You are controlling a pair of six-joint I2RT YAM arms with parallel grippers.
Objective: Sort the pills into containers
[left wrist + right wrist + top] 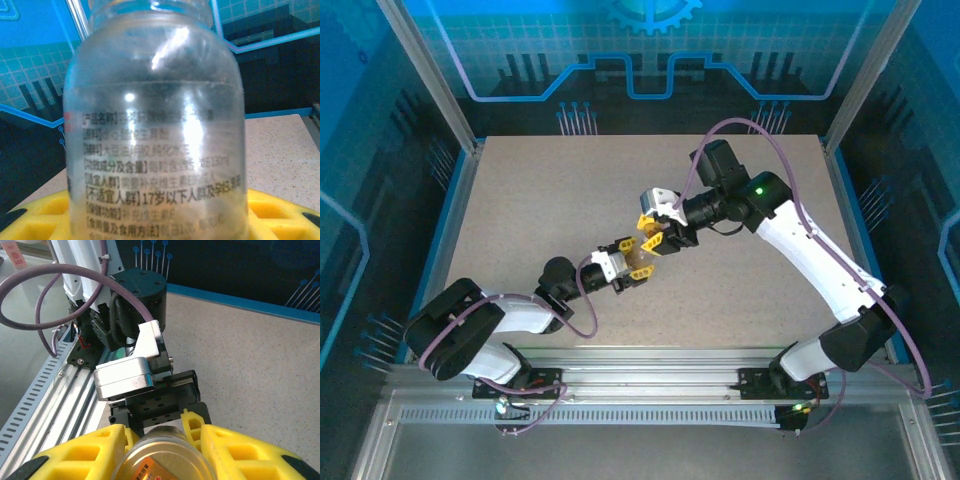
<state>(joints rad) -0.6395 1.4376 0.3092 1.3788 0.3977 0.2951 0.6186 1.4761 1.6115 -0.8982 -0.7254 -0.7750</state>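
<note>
A translucent vial (155,130) with black printed text, one of the containers, stands between the yellow fingers (280,215) of my left gripper (159,212), which is shut on its lower body. From above, it is a small brownish thing (642,268) over mid-table where both grippers meet. My right gripper (655,242) comes in from the upper right. Its yellow fingers (240,455) press on either side of the vial's round end (161,457), which bears an orange label. Just beyond that end are the left gripper's fingers (193,421). I see no pills; what the vial holds is unclear.
The speckled table (520,210) lies open all round the two grippers. Blue-lit walls with aluminium posts (430,70) enclose it. A slotted metal rail (45,390) runs along the near edge by the arm bases.
</note>
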